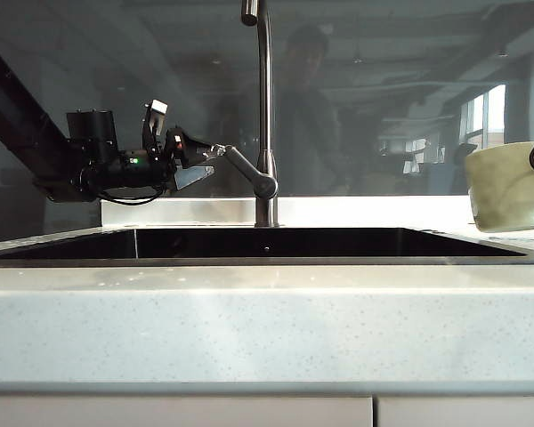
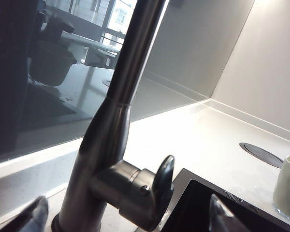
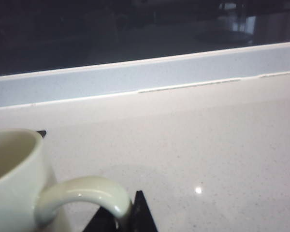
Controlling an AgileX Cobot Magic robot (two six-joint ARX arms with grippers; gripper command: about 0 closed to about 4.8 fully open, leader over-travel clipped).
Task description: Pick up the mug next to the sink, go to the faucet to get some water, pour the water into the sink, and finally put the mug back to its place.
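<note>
Here one mug (image 3: 14,174) is clamped in the right gripper (image 3: 123,215); left gripper (image 2: 125,215) gapes around one faucet (image 2: 117,145).

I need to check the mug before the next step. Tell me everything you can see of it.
The mug is pale cream and glossy, ceramic by the look, with one loop handle. It is upright, lifted above the stone counter to the right of the sink. The right gripper's dark fingertips close on the handle. No water shows inside.
</note>
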